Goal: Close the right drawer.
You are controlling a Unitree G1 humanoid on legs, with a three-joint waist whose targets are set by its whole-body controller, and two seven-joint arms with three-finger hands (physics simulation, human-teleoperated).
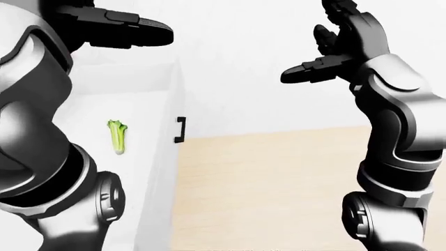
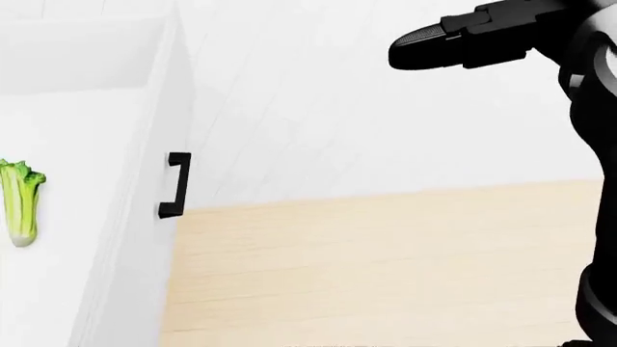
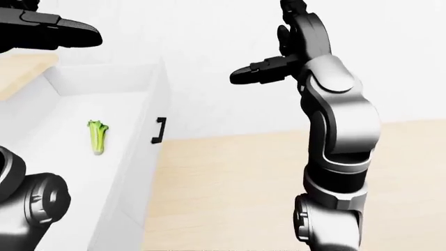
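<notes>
In the open drawer (image 3: 139,151) lies one celery (image 3: 96,136); both hands, left (image 1: 132,29) and right (image 1: 334,47), spread empty.

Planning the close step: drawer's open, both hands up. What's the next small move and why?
Probably lower the right hand toward the black handle on the drawer front. The drawer stands open with a green vegetable inside, and both hands, the left hand too, hang open above it, touching nothing.
</notes>
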